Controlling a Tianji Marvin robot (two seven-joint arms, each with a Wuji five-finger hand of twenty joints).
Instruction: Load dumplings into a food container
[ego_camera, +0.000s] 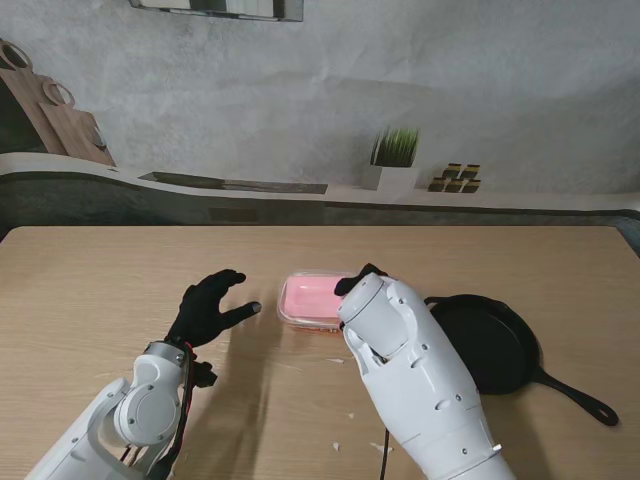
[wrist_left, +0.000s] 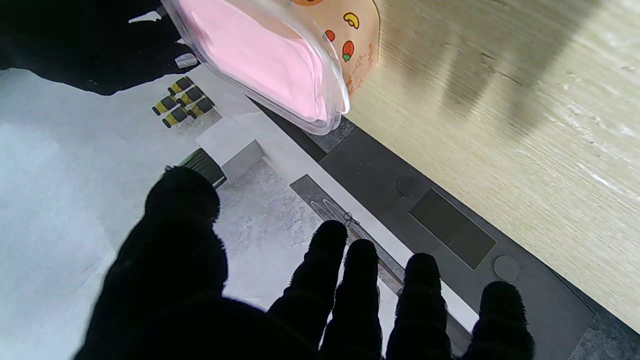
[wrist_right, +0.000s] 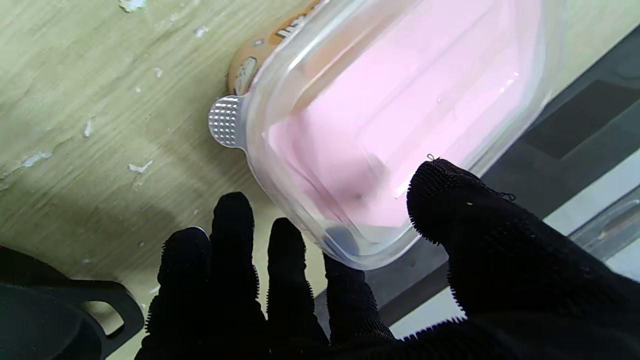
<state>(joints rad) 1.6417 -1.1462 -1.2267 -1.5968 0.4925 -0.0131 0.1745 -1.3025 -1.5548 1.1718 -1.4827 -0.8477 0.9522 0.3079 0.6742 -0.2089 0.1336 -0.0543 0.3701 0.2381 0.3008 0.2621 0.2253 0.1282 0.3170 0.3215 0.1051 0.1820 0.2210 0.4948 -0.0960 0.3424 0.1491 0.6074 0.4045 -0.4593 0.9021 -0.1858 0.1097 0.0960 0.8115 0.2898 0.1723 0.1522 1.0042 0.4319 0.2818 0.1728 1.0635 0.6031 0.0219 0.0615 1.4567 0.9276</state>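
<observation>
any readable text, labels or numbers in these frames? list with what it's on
None can be read.
Pink food container: printed lettering beside the cartoon fruit on its side wall, too small and tilted to read.
Same container's side wall in the right wrist view: dark lettering, blurred and cut off.
Black pan: no markings visible.

Bare table (ego_camera: 90, 290) left of container (ego_camera: 312, 298), skillet (ego_camera: 495, 340) blocking its right side
</observation>
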